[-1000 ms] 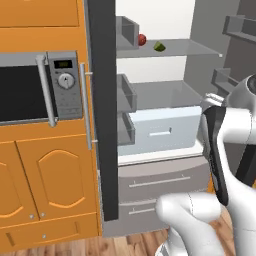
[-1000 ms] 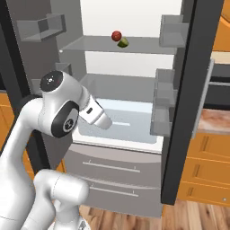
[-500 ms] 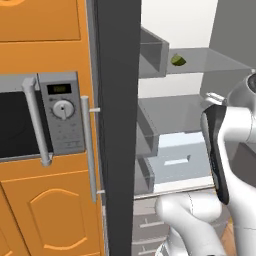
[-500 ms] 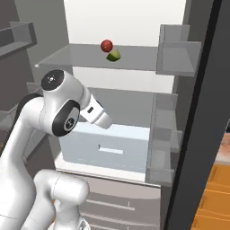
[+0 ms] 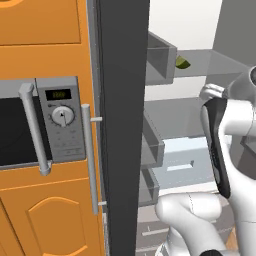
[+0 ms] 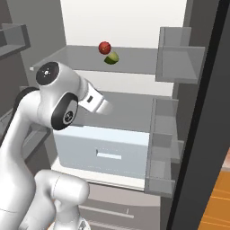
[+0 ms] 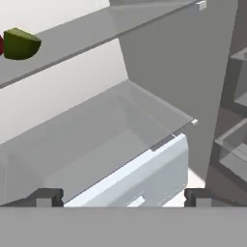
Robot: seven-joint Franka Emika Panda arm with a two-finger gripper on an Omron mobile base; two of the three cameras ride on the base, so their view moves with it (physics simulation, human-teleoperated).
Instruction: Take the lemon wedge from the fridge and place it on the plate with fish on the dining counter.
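The lemon wedge [image 7: 20, 43], upper left of the hand view beside a red fruit [image 6: 104, 47], looks light, soft and slippery, best pinched across its flat cut faces by the gripper [image 7: 120, 198], whose fingers stand spread wide and empty.

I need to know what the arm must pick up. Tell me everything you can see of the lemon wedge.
The lemon wedge is a tiny yellow-green piece of fruit, with a rounded back and a flat cut face that looks darker in the hand view. It lies on the upper glass shelf inside the open fridge, close beside a small round red fruit; whether the two touch cannot be told. Nothing grips it: the claw stands open, lower down and apart from it.
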